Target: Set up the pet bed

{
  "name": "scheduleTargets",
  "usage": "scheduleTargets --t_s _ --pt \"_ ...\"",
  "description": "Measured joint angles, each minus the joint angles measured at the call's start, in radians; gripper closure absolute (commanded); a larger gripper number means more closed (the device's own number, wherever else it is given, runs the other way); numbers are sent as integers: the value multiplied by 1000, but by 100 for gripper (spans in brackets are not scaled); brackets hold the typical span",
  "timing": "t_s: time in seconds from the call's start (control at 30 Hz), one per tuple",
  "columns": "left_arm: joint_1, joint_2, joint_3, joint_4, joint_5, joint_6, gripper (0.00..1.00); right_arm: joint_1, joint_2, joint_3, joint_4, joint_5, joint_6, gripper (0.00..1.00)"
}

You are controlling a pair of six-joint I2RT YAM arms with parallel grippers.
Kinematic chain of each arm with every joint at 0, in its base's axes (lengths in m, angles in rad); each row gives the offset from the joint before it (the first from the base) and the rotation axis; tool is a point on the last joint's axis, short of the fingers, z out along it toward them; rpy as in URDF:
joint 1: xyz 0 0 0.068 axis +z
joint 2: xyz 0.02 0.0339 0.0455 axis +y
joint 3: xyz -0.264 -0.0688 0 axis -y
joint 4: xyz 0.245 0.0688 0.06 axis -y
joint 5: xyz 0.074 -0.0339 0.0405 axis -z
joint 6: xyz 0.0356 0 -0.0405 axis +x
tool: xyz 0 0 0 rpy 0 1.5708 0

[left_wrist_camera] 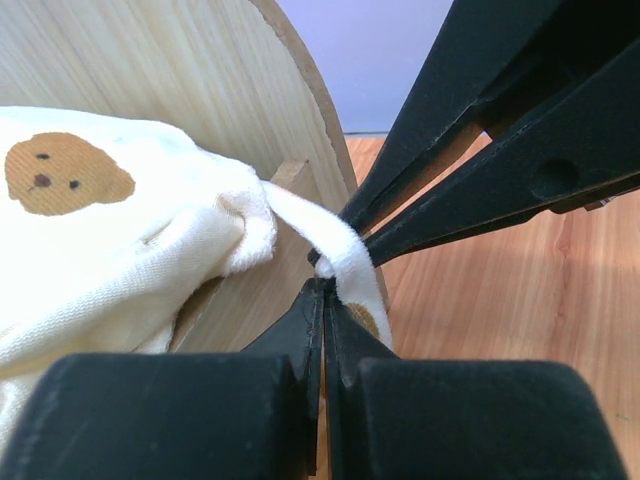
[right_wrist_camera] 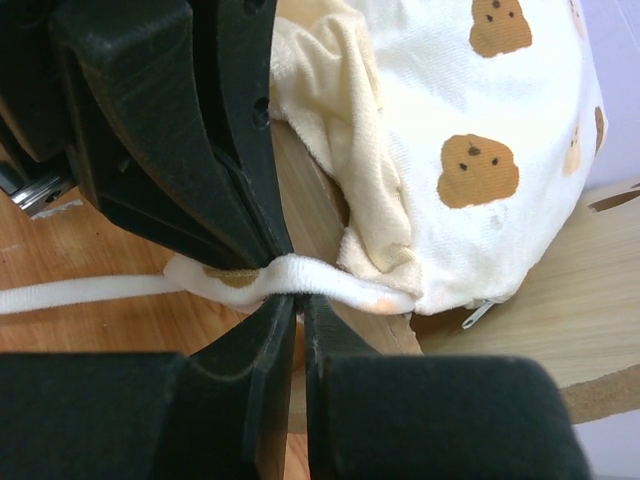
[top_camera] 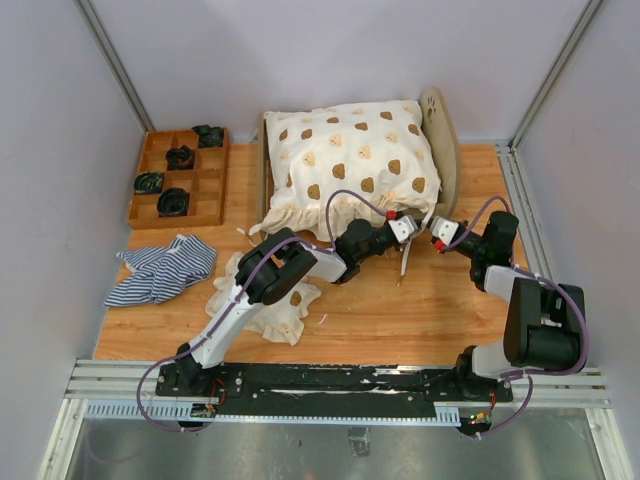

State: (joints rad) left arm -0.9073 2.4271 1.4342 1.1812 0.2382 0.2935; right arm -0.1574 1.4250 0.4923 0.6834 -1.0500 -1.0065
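From above, the small light plywood pet bed [top_camera: 441, 150] with its arched, paw-cutout headboard is standing at the back of the wooden table [top_camera: 400, 310]. A plump cream cushion printed with brown bears [top_camera: 350, 150] is lying on it. To its left a brown compartment tray [top_camera: 207, 190] is sitting, and a crumpled blue-and-white striped fabric [top_camera: 165, 268] is lying in front of the tray, apart from the bed. A cream ruffled cloth [top_camera: 270, 312] is lying under the left arm. The left gripper [top_camera: 405, 228] and right gripper [top_camera: 437, 235] are meeting tip to tip at the bed's near right corner, where a white elastic strap [top_camera: 406, 262] is dangling. In the left wrist view, the left gripper [left_wrist_camera: 322, 300] is pinching the strap [left_wrist_camera: 340, 255] with its jaws pressed together, beside the plywood, while the right gripper [left_wrist_camera: 348, 232] is reaching in from the upper right. In the right wrist view, the right gripper [right_wrist_camera: 300, 305] is showing a narrow slit between its jaws with the strap [right_wrist_camera: 80, 292] crossing their tips. I cannot tell whether it is gripping the strap.
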Motion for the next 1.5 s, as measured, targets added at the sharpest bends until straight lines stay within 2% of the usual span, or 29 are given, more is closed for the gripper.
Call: scheduleTargets --t_s 0.13,0.33,0.5,0.63,0.83,1.07,1.17,1.3,1.5 --pt "0 0 0 22 -12 -31 100 0 0 0 58 6 101 90" --pt "1 0 0 47 -44 -98 100 0 0 -32 233 44 385 87" --pt "1 0 0 36 -78 -168 100 0 -1 -38 249 53 607 77" --pt "1 0 0 19 -107 -227 100 0 -31 -40 209 76 797 75" --pt "1 0 8 -11 -154 -320 100 0 -76 1 10 164 1052 74" --pt "1 0 8 -16 -214 -408 100 1 -123 23 -222 338 1312 71" --pt "1 0 6 -18 -230 -444 100 8 -124 -11 -209 351 1405 67" --pt "1 -6 -11 -17 -234 -503 100 56 -140 -143 -137 414 1501 63" --pt "1 -16 -54 -13 -234 -571 100 148 -144 -220 -92 525 1542 64"
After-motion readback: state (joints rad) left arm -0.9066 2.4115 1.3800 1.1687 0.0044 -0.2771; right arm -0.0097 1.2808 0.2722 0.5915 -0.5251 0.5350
